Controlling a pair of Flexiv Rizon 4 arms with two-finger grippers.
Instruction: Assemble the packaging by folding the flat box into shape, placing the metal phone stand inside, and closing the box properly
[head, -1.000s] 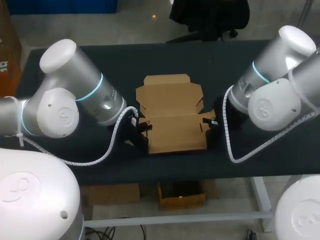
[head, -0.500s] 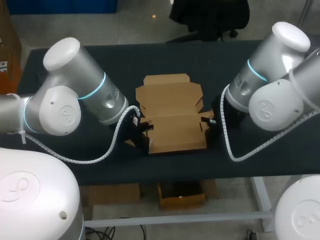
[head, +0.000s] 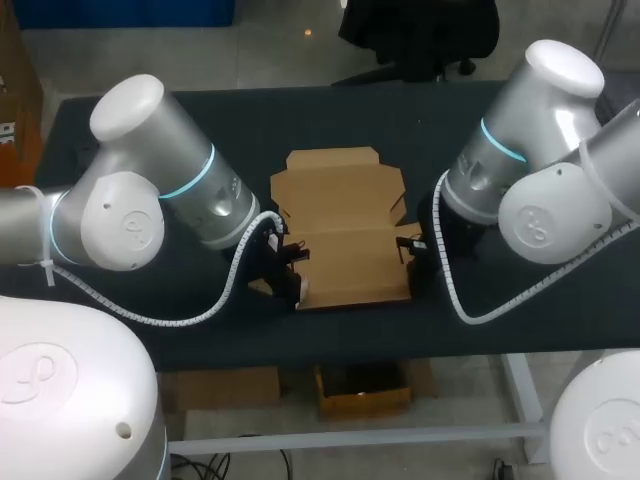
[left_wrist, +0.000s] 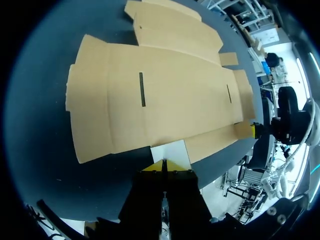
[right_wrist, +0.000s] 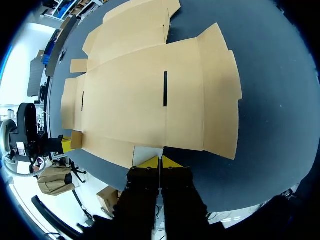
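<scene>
The flat box (head: 345, 225) is laid open on the dark table (head: 250, 120), approx. at the middle, with no wall folded up yet. The left gripper (head: 297, 283) is placed at the box's near-left corner and the right gripper (head: 408, 250) at its near-right edge, i.e. on opposite sides. On each gripper the yellow tips are pressed together, w/ a small pale side flap (left_wrist: 171, 151) just ahead; whether the flap is pinched cannot be told.
</scene>
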